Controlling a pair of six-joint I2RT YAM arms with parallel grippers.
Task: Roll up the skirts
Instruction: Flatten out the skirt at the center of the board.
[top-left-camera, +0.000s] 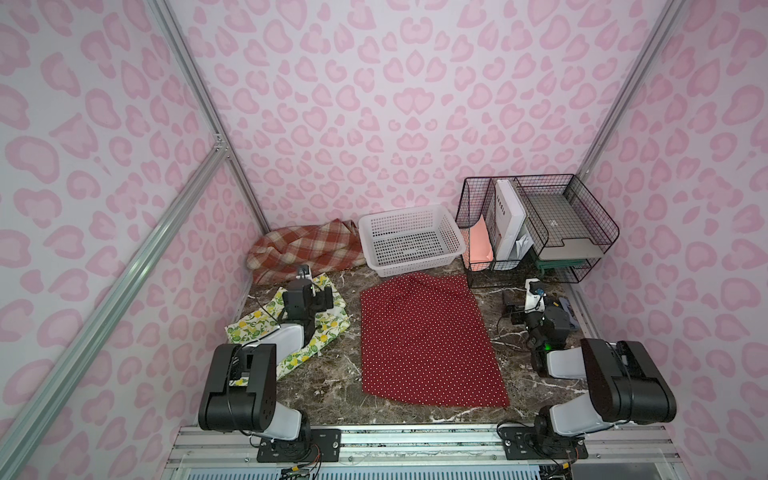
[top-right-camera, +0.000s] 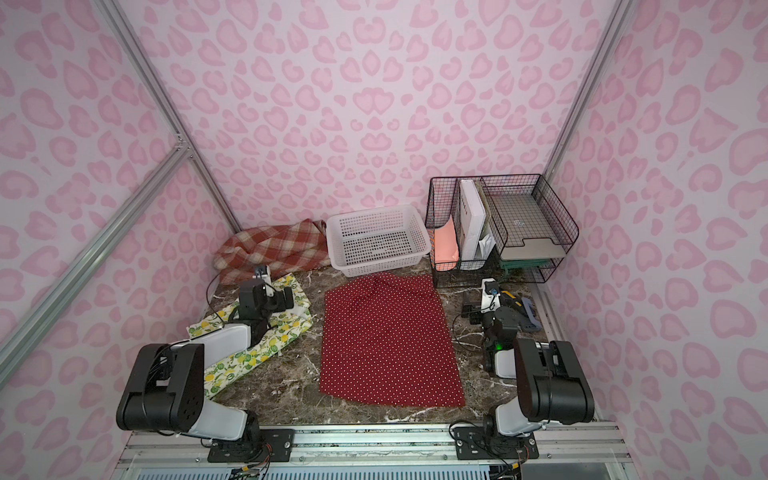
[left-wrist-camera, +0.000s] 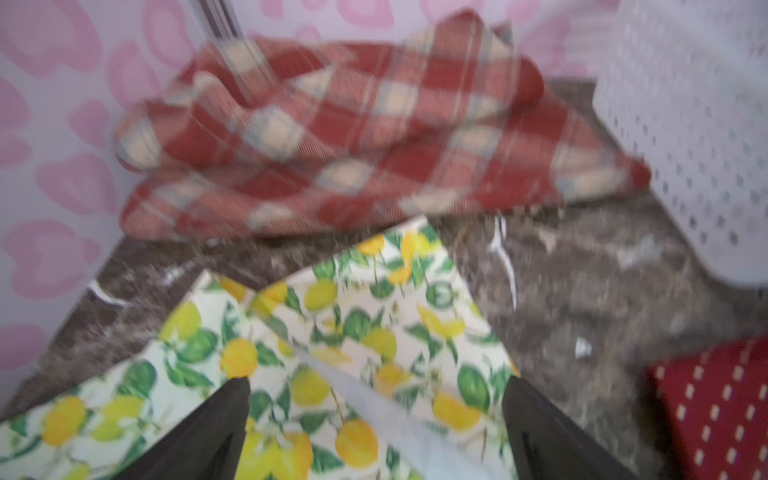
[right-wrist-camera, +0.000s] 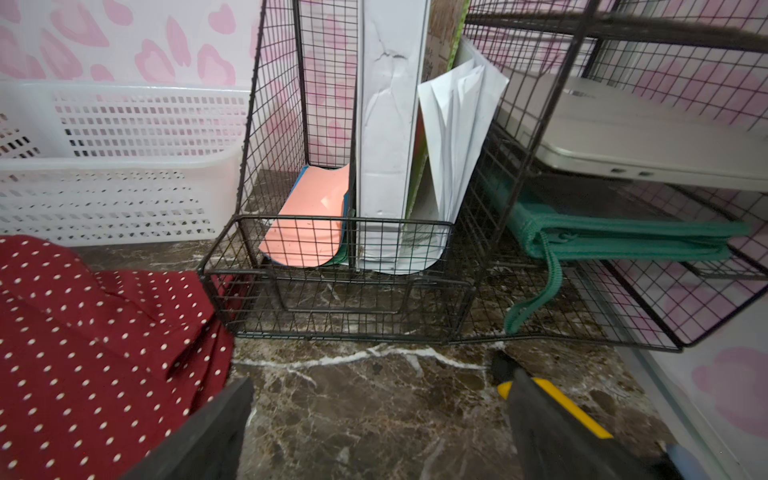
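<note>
The red polka-dot skirt (top-left-camera: 428, 340) (top-right-camera: 386, 340) lies spread flat in the middle of the marble table. Its edge shows in the right wrist view (right-wrist-camera: 95, 340). At the left lies the lemon-print skirt (top-left-camera: 328, 324) (left-wrist-camera: 353, 332), partly folded and partly hidden under my left arm. The plaid skirt (top-left-camera: 307, 249) (left-wrist-camera: 353, 137) sits bunched in the back left corner. My left gripper (left-wrist-camera: 380, 380) (top-left-camera: 311, 293) hovers open over the lemon skirt and holds nothing. My right gripper (right-wrist-camera: 380, 380) (top-left-camera: 524, 305) is open over bare marble, right of the red skirt.
A white perforated basket (top-left-camera: 411, 241) stands behind the red skirt. A black wire organiser (top-left-camera: 536, 224) with papers, a binder and a laptop fills the back right. A yellow-and-black tool (right-wrist-camera: 557, 399) lies by my right gripper. Walls close in on both sides.
</note>
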